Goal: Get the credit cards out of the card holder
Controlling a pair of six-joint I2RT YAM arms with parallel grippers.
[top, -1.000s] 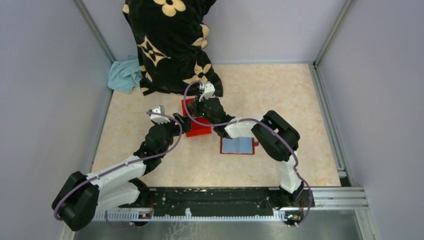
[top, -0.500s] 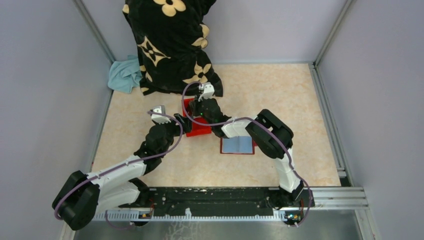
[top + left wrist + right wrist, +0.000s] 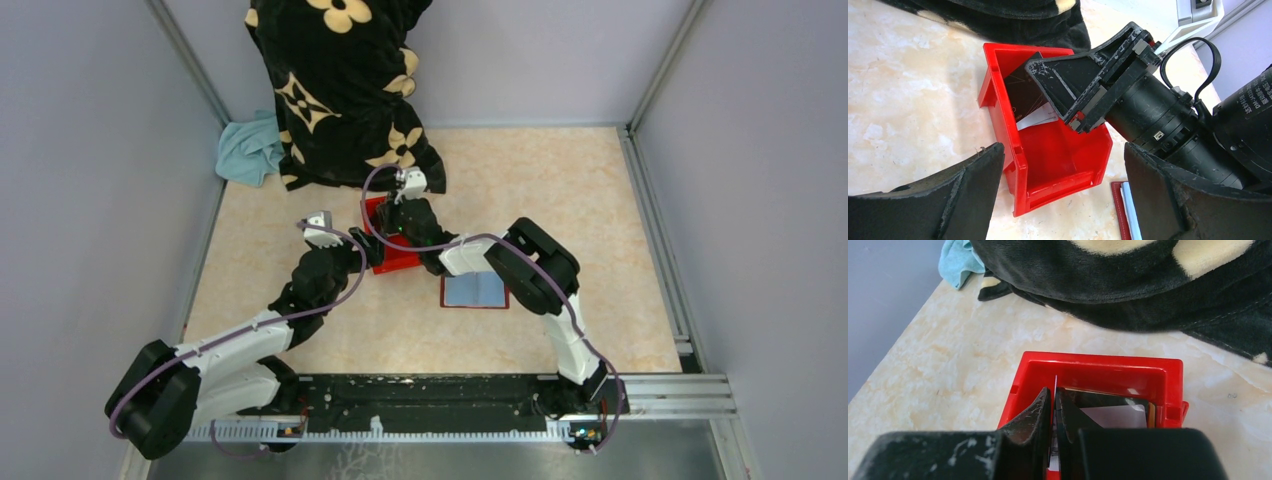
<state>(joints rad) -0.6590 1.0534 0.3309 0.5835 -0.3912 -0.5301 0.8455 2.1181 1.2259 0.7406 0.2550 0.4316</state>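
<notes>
The dark red card holder (image 3: 476,292) lies open on the table with its pale blue-grey inner pages showing. Its edge (image 3: 1117,210) and a page (image 3: 1130,216) also show in the left wrist view. My right gripper (image 3: 394,216) reaches into the bright red box (image 3: 398,246) and is shut on a thin pale card held edge-on (image 3: 1055,382). A dark card (image 3: 1098,399) and a pale card (image 3: 1113,417) lie in the box. My left gripper (image 3: 372,250) is open and empty at the box's near left corner, apart from it.
A black blanket with cream flowers (image 3: 340,90) is heaped at the back, just behind the box. A light blue cloth (image 3: 248,150) lies at the back left. Grey walls enclose the table on three sides.
My right arm's elbow has shifted slightly left and its gripper has stayed over the red box. The left arm has not moved.
</notes>
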